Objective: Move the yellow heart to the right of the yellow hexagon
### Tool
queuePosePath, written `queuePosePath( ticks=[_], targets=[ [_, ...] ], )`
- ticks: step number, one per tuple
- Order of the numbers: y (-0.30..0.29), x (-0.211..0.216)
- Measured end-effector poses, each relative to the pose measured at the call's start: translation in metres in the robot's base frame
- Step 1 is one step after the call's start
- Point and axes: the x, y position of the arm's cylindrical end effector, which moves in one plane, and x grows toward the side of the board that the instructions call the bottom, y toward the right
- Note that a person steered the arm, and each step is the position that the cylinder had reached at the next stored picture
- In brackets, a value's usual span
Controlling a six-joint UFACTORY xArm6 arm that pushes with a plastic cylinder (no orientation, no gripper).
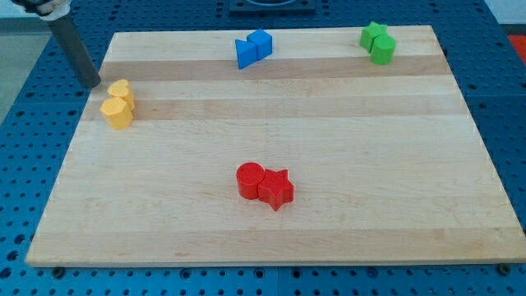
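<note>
The yellow heart (122, 91) lies near the board's left edge, touching the yellow hexagon (117, 113), which sits just below and slightly left of it. My tip (92, 83) is at the board's left edge, just left of and slightly above the yellow heart, a small gap apart from it. The dark rod slants up to the view's top left corner.
A blue pair of blocks (252, 48) sits at the top middle. A green pair (377, 43) sits at the top right. A red cylinder (250, 180) touches a red star (277, 189) at the lower middle. The wooden board (329, 131) lies on a blue perforated table.
</note>
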Motion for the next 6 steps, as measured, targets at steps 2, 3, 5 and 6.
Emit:
queuePosePath(
  ticks=[2, 3, 5, 6],
  targets=[
    [0.047, 0.024],
    [0.064, 0.024],
    [0.076, 0.019],
    [0.088, 0.021]
  ],
)
